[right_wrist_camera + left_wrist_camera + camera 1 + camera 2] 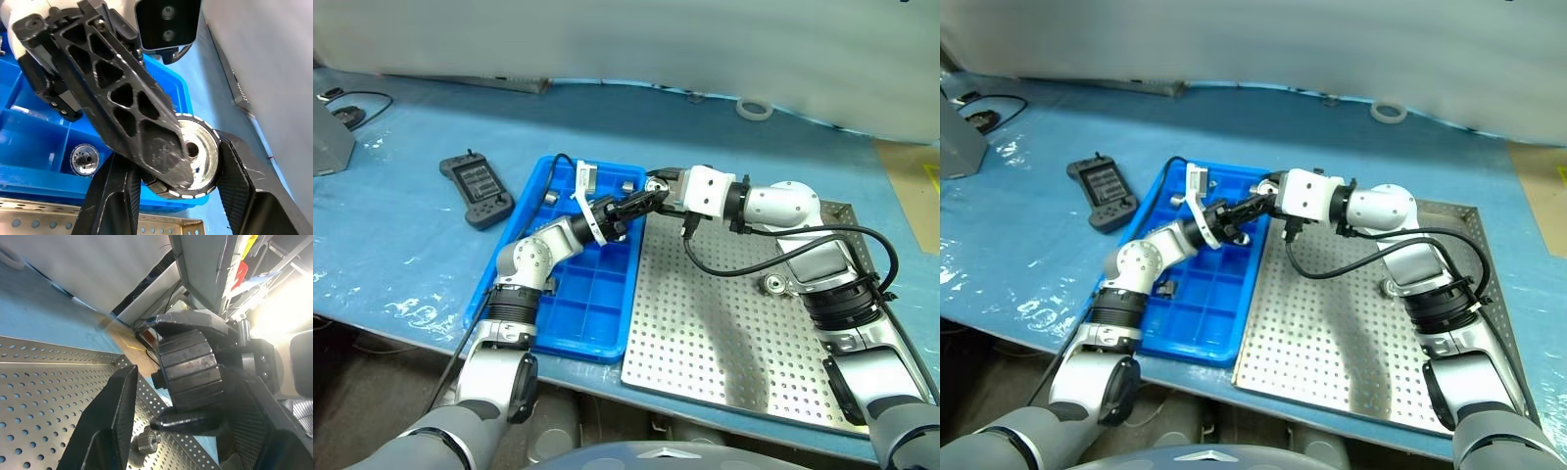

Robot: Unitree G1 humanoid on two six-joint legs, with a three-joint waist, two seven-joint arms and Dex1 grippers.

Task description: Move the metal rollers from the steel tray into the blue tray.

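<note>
Roller (195,159) half-hidden between both tools' fingers (142,117)

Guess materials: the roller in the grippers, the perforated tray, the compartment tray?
Roller: bright polished metal, likely steel, mirror face, dark bore.
Perforated tray: dull grey sheet metal, matte sheen, punched holes.
Compartment tray: glossy blue moulded plastic, by its look.
</note>
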